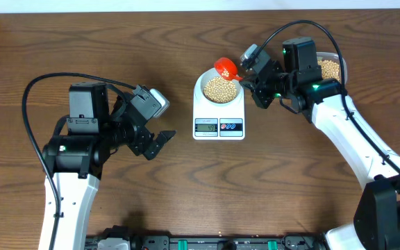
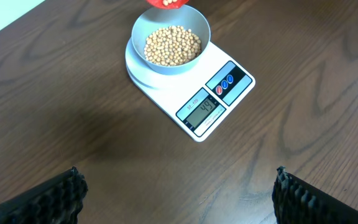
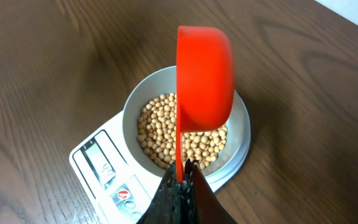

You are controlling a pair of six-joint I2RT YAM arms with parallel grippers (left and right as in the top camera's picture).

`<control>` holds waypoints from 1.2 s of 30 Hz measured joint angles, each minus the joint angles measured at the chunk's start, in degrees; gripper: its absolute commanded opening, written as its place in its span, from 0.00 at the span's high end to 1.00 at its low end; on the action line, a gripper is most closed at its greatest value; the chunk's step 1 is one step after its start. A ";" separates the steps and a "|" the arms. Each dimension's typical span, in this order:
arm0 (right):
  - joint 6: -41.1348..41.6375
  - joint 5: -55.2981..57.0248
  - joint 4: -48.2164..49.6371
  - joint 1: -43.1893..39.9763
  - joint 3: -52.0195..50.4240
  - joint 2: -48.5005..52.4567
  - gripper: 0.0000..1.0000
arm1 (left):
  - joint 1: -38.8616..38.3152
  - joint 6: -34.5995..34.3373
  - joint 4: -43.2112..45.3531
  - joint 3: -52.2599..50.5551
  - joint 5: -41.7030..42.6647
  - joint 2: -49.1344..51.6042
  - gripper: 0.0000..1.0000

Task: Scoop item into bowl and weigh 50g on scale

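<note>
Tan beans (image 1: 219,89) fill the pale bowl (image 1: 201,82), which stands on the white scale (image 1: 218,126). My right gripper (image 1: 247,78) is shut on the thin handle of a red scoop (image 1: 226,67). The scoop (image 3: 205,68) hangs turned on its side over the bowl's far rim (image 3: 132,102), above the beans (image 3: 157,130), with the right gripper (image 3: 182,167) pinching the handle. My left gripper (image 1: 160,142) stands open over bare table to the left of the scale. In the left wrist view the left gripper (image 2: 179,199) has only wood between its fingers (image 2: 48,202), and the bowl (image 2: 166,67) and scale (image 2: 216,99) lie ahead.
A clear tub (image 1: 330,68) holding more beans sits at the back right, partly hidden behind the right arm. The scale's display (image 2: 204,111) is lit and faces the table's front edge.
</note>
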 measured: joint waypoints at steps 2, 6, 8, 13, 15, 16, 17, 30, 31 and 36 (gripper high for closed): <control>0.35 -0.13 0.00 0.00 0.00 0.00 0.99 | 0.00 0.00 -0.02 0.00 0.00 0.00 0.02; 1.70 -0.20 -0.02 0.00 0.00 0.00 0.99 | 0.00 0.00 0.00 0.00 0.00 0.00 0.02; 1.90 -0.22 0.02 0.00 0.00 0.00 0.99 | 0.00 0.00 0.00 0.00 0.00 0.00 0.02; 2.34 -0.22 -0.04 0.00 0.00 0.00 0.99 | 0.00 0.02 0.00 0.00 0.00 0.00 0.02; 2.36 -0.22 -0.04 0.00 0.00 -0.02 0.99 | 0.00 0.02 0.00 0.00 0.00 0.00 0.02; 2.36 -0.22 -0.04 0.00 0.00 -0.02 0.99 | 0.00 0.00 0.00 0.00 0.00 0.00 0.02; 2.34 -0.22 -0.04 0.00 0.00 -0.02 0.99 | 0.00 0.00 0.00 0.00 0.00 0.00 0.02; -2.99 0.28 -0.09 0.04 0.00 -0.02 0.99 | 0.00 0.02 0.00 0.00 0.00 0.00 0.02; -3.19 0.31 -0.09 0.13 0.00 -0.02 0.99 | 0.00 0.00 0.00 0.00 0.00 0.00 0.02; -3.89 0.81 -0.09 0.52 0.00 -0.02 0.99 | 0.00 0.00 0.00 0.00 0.00 0.00 0.02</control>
